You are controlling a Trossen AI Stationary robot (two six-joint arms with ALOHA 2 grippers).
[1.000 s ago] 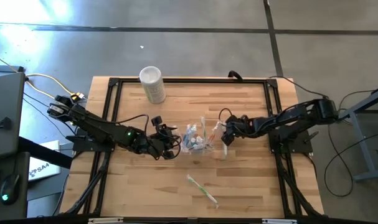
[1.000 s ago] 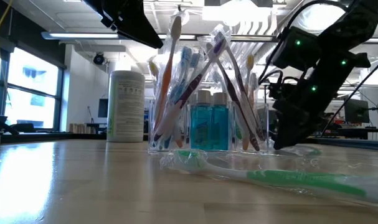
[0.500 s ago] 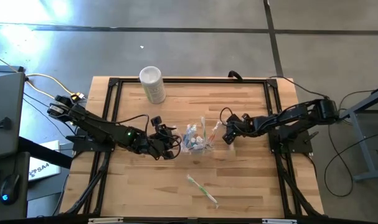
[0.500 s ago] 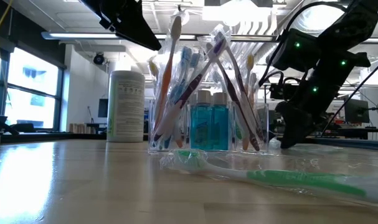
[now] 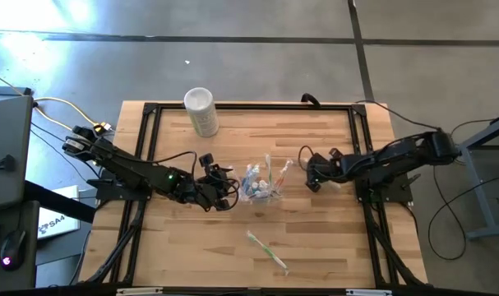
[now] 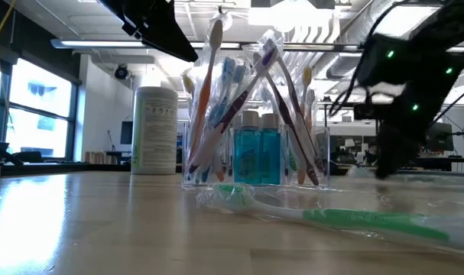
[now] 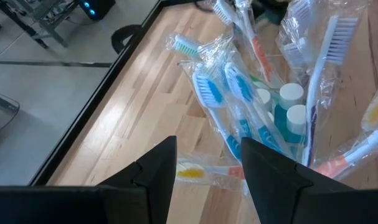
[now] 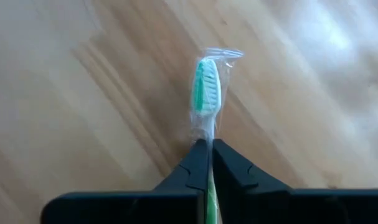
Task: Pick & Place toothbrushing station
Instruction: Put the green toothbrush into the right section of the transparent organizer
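Note:
A small clear cup (image 5: 258, 184) stands mid-table, stuffed with wrapped toothbrushes (image 7: 235, 93) and small teal bottles. To its left, my left gripper (image 7: 207, 174) hangs open above the wood and points at the cup without touching anything. To the right of the cup, my right gripper (image 5: 313, 178) is shut on a green-bristled toothbrush (image 8: 207, 93) in a clear wrapper. Another wrapped green toothbrush (image 5: 267, 249) lies flat on the table nearer the front edge. My right gripper pinches the wrapped toothbrush's neck (image 8: 208, 132), just behind the head, between its two fingers. The fingers slant down from the table's right side. The brush runs back between them, and its head sticks out past the fingertips over the wood. Whether the head touches the table, I cannot tell.
A tall white cylinder (image 5: 201, 110) stands at the far left of the table. A black frame (image 5: 249, 107) runs around the work area. Bare wood (image 5: 191, 247) lies toward the near edge on both sides of the flat toothbrush.
My right gripper has shut on the wrapped toothbrush that lay just right of the cup. It has then drawn back toward the table's right edge, rising a little and taking the brush with it. The cup and my left gripper have kept still.

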